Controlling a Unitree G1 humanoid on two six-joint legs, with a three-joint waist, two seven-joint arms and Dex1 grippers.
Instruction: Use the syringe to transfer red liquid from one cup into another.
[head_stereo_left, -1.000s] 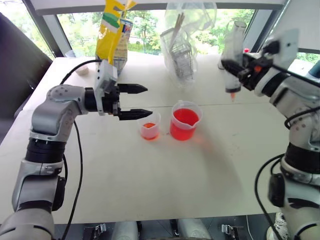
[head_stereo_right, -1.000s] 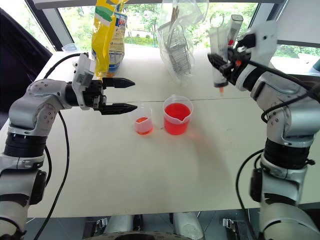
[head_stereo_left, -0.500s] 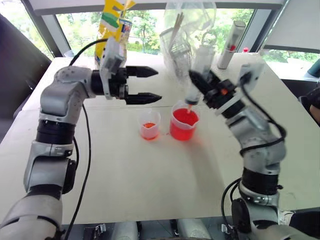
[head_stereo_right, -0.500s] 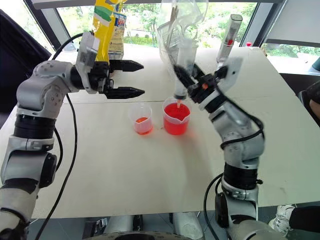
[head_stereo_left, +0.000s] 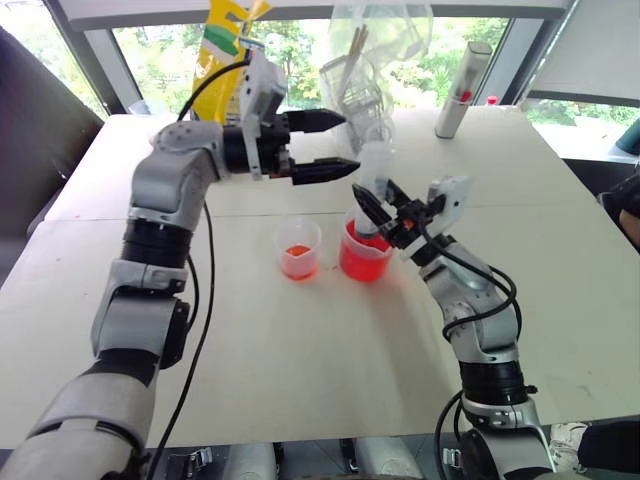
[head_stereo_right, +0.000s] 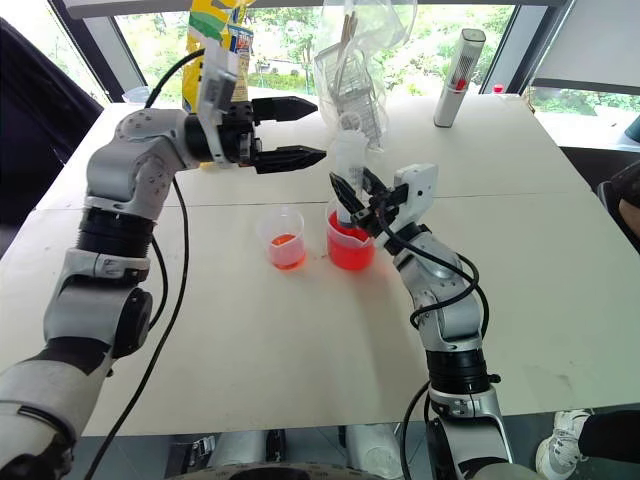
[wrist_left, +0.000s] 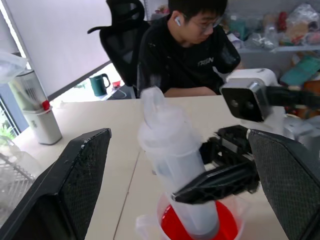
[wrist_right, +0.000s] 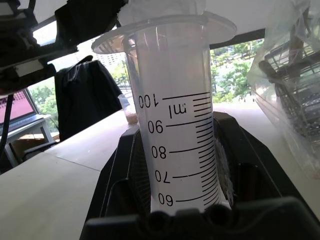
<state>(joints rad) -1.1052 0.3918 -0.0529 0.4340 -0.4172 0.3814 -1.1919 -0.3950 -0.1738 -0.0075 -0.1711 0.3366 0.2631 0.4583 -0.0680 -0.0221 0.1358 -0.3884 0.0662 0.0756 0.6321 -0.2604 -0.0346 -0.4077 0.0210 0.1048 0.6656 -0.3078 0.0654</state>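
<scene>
There are two clear plastic cups on the table: one larger cup (head_stereo_left: 362, 255) with much red liquid (head_stereo_left: 357, 262) and one smaller cup (head_stereo_left: 299, 249) with only a little of it. I count one syringe (head_stereo_left: 373, 180), one tall grey cylinder (head_stereo_left: 462, 89), one yellow bag (head_stereo_left: 222, 55) and one clear plastic bag (head_stereo_left: 372, 60) with a wire basket inside. Two grippers are seen, the left gripper (head_stereo_left: 334, 146) and the right gripper (head_stereo_left: 378, 213), and one person (wrist_left: 192, 50) sits at the right side of the table.
</scene>
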